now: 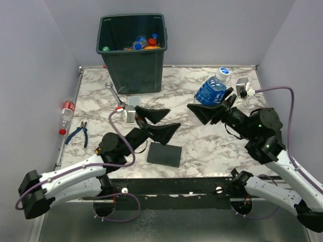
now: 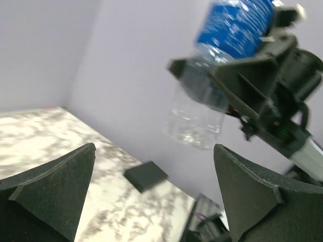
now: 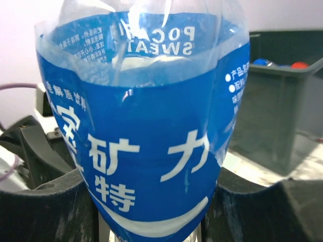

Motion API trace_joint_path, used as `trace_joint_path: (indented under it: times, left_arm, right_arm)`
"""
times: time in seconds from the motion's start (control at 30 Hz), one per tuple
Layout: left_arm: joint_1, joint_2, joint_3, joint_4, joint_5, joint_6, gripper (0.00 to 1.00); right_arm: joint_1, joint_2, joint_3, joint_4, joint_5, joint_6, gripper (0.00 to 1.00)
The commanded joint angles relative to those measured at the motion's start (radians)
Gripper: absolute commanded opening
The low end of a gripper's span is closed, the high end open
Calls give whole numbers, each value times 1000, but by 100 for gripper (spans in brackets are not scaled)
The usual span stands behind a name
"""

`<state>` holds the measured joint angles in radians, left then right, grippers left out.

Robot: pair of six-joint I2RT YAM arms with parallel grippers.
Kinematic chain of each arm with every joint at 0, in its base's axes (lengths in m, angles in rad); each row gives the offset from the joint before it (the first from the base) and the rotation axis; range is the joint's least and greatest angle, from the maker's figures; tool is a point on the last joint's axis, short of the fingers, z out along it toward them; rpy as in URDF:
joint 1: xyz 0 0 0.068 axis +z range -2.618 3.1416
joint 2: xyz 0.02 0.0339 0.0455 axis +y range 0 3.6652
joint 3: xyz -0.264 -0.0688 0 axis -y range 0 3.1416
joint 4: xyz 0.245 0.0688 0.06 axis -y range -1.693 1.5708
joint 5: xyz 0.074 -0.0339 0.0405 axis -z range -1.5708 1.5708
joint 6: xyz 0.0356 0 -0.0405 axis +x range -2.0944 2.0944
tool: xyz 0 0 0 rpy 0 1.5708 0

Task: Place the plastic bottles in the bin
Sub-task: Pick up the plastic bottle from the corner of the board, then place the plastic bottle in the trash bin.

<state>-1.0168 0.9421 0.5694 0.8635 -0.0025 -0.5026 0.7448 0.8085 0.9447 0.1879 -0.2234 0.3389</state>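
My right gripper is shut on a clear bottle with a blue label and holds it above the table's right half; the label fills the right wrist view. The same bottle shows in the left wrist view, held aloft. My left gripper is open and empty above the table's middle. The dark green bin stands at the back with several bottles inside; it also shows in the right wrist view. One red-labelled bottle lies off the table's left edge.
A flat black square plate lies near the front middle and shows in the left wrist view. A wrench lies left of the bin. Blue-handled pliers lie at the left edge. Grey walls close three sides.
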Motion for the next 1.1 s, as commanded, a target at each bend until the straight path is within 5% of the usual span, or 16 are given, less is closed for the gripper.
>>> trace_joint_path:
  times: [0.0,0.17,0.43,0.7,0.97,1.07]
  left_arm:
    - [0,-226,5,-345,-321,176,99]
    - [2,-213,227,-500,-390,297,99]
    - [4,211,863,-901,93,362,99]
    - [20,265,871,-913,206,369,96]
    - [57,277,871,-895,199,319,64]
    - [65,286,878,-872,205,294,63]
  right_arm:
    - [-3,-31,114,-313,68,-246,35]
    - [-3,43,195,-547,32,-384,35]
    - [-3,139,220,-630,-79,-384,35]
    - [-3,85,178,-597,-162,-354,35]
    - [-2,79,160,-569,-188,-352,34]
    - [-3,81,154,-567,-187,-356,34]
